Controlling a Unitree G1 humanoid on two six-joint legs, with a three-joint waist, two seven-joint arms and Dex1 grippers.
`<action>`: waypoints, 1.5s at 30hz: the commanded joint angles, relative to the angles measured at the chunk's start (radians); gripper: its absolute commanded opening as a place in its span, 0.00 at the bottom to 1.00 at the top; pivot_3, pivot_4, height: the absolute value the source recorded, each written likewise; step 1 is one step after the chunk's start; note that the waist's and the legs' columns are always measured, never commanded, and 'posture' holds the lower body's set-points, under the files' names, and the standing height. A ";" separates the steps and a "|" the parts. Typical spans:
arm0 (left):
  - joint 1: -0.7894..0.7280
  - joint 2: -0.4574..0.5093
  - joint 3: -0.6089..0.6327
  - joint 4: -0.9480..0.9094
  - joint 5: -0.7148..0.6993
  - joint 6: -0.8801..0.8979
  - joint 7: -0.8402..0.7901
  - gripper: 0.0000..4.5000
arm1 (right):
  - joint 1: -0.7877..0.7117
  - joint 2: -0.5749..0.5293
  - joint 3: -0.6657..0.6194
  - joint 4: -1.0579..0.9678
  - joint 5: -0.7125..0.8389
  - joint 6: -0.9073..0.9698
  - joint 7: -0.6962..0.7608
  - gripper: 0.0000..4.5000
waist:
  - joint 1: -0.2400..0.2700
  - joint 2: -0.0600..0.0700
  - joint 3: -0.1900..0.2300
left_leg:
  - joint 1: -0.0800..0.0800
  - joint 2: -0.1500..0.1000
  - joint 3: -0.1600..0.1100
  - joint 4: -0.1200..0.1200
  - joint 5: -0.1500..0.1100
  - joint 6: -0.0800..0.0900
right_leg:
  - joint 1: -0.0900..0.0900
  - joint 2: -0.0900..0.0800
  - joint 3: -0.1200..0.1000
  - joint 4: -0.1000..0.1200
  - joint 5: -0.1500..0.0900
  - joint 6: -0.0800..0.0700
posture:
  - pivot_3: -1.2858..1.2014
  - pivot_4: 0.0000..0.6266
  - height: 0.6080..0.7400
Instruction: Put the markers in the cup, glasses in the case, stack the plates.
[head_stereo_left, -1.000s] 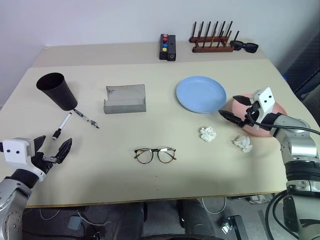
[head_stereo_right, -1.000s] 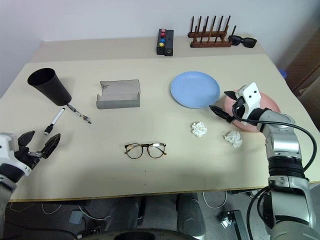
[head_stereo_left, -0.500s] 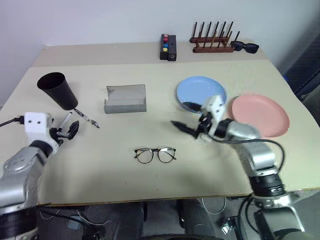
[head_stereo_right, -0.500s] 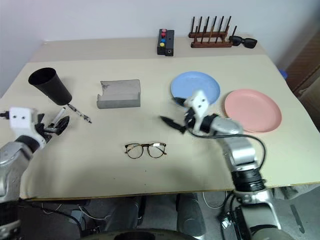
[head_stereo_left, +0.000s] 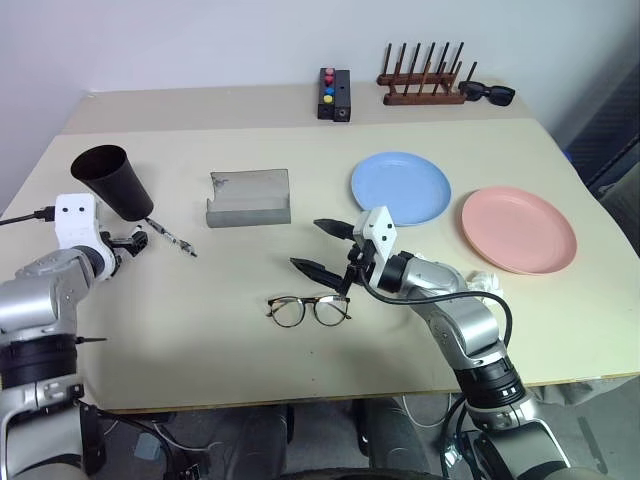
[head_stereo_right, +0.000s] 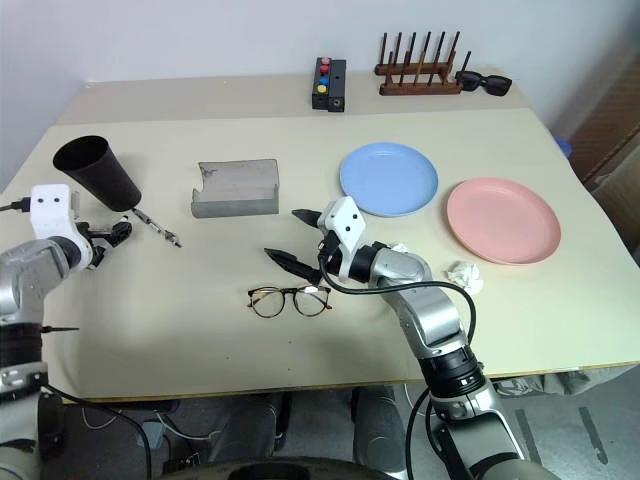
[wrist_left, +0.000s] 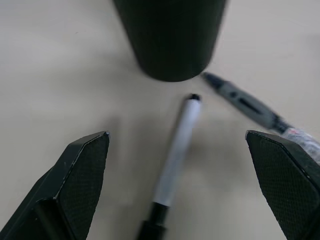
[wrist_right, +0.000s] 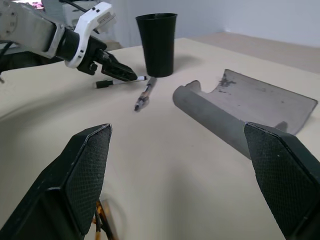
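Beige and broad, the table (head_stereo_left: 300, 370) runs back to a pale wall. From the head views, the black cup (head_stereo_left: 112, 181) stands far left, with the white marker (head_stereo_right: 108, 232) and the dark marker (head_stereo_left: 172, 241) lying just near of its base. The left gripper (head_stereo_left: 130, 243) sits over the white marker, fingers spread wide, holding nothing. The grey case (head_stereo_left: 249, 197) lies open in the middle, and the glasses (head_stereo_left: 308, 309) rest nearer, well apart from it. The right gripper (head_stereo_left: 322, 248) hovers just beyond the glasses, fingers wide and empty. The blue plate (head_stereo_left: 400, 187) and pink plate (head_stereo_left: 518, 228) lie side by side on the right, unstacked.

Looking along the left wrist, the open fingers (wrist_left: 80, 175) flank the white marker (wrist_left: 175, 150), the cup's base (wrist_left: 170, 35) ahead and the dark marker (wrist_left: 245, 105) beside it.

Looking along the right wrist, its spread fingers (wrist_right: 82, 175) frame the case (wrist_right: 240, 110), the cup (wrist_right: 157, 42), both markers and the left gripper (wrist_right: 120, 74).
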 joint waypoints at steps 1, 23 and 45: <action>-0.086 0.055 -0.041 0.129 0.026 0.036 -0.047 0.99 | -0.009 0.015 0.002 -0.026 0.002 -0.024 -0.004 0.95 | 0.000 0.000 0.000 | 0.000 0.000 0.000 0.000 0.000 0.000 | 0.000 0.000 0.000 0.000 0.000 0.000 | 0.52 0.24 0.99; -0.114 0.124 -0.070 0.258 0.046 -0.041 -0.219 0.01 | -0.020 0.034 0.015 -0.006 0.005 -0.037 -0.001 1.00 | -0.001 0.000 0.000 | 0.000 0.000 0.000 -0.001 0.000 0.000 | -0.001 0.000 0.000 0.002 0.000 0.000 | 0.52 0.24 0.99; -0.116 -0.050 0.172 -0.112 0.064 -0.742 0.009 0.01 | -0.111 0.116 0.032 0.076 0.017 -0.076 0.055 1.00 | 0.000 -0.003 -0.001 | 0.000 0.000 0.000 -0.002 0.002 -0.004 | -0.002 -0.001 0.000 0.001 0.000 0.000 | 0.52 0.24 0.99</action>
